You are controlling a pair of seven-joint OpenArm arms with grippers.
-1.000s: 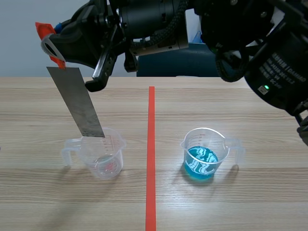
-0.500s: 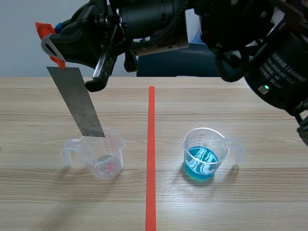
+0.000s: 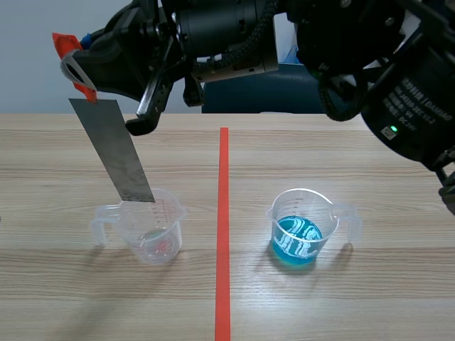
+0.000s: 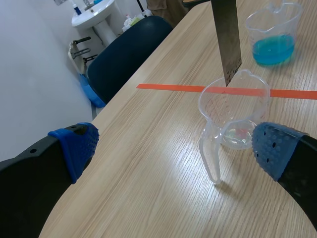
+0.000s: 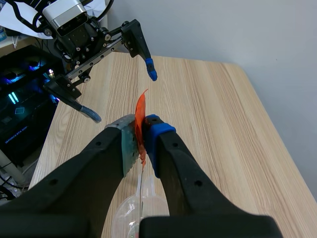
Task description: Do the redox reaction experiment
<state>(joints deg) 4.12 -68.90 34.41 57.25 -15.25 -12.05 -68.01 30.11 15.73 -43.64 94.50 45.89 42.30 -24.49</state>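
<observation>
Nothing's budged since a second ago. The right gripper [image 5: 141,131] is still clamped on the orange tab of the tilted metal strip [image 3: 112,150], whose lower end hangs right at the rim of the empty beaker [image 3: 153,229]. The left gripper [image 4: 174,146] is wide open and empty, near that beaker. The blue-liquid beaker [image 3: 298,233] sits across the red tape line [image 3: 223,234] on the bench [image 3: 370,298].

A light wooden table [image 3: 370,298] with a straight grain carries two small measuring cups, both upright. An orange-red tape line [image 3: 223,234] runs down its middle. On the left arm's side stands a clear plastic cup [image 3: 155,240], handle pointing outward. On the right arm's side, well apart, stands a matching cup holding blue liquid [image 3: 301,234], its handle also turned outward.
</observation>
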